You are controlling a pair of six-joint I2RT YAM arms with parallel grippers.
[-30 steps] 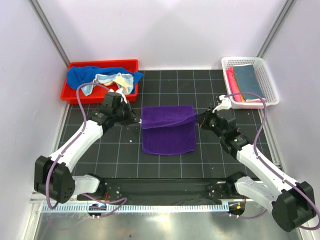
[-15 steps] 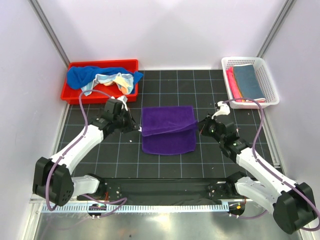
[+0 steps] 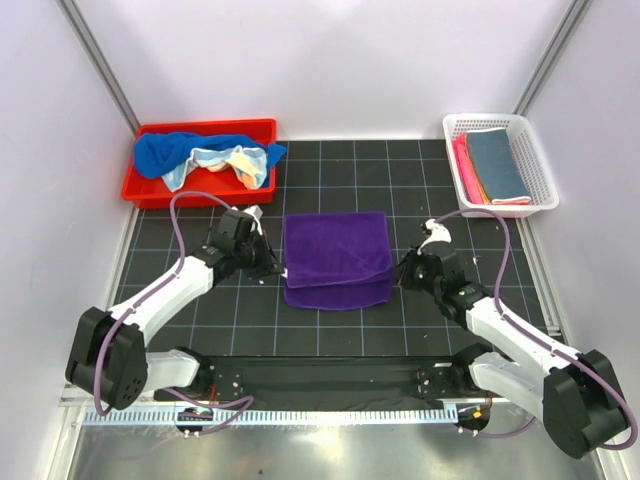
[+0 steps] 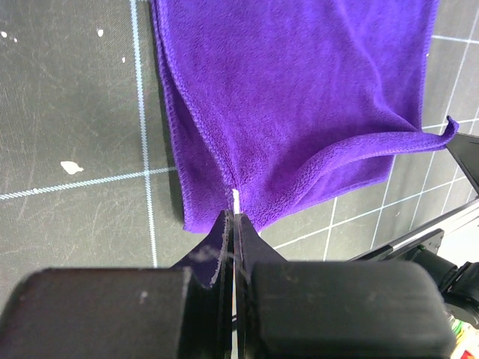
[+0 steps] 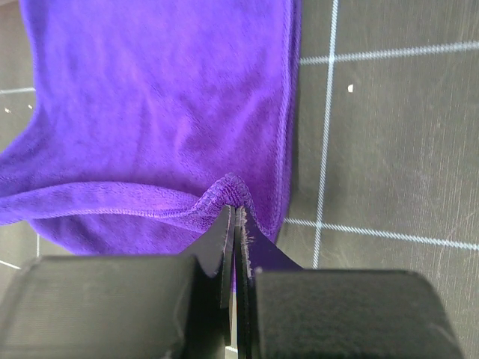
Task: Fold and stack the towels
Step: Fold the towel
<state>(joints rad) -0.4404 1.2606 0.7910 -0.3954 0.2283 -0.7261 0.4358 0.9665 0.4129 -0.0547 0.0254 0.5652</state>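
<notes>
The left pincer (image 4: pixel 232 218) is pressed together on the left edge of a purple terry-cloth towel (image 3: pixel 335 255), low over the black gridded counter (image 3: pixel 330 335). The right pincer (image 5: pixel 234 215) is likewise closed, pinching a small raised fold of the same towel's hem on its right side. Between them the towel lies at the counter's middle, doubled over, with its upper layer drawn toward the near edge and a strip of the lower layer showing beneath. At the far left, a red plastic bin (image 3: pixel 150 192) holds a crumpled bright blue towel (image 3: pixel 160 150) and a pale multicolour towel (image 3: pixel 225 160). At the far right, a white mesh basket (image 3: pixel 456 125) holds a folded slate blue towel (image 3: pixel 497 160) beside a hot pink towel (image 3: pixel 463 170).
</notes>
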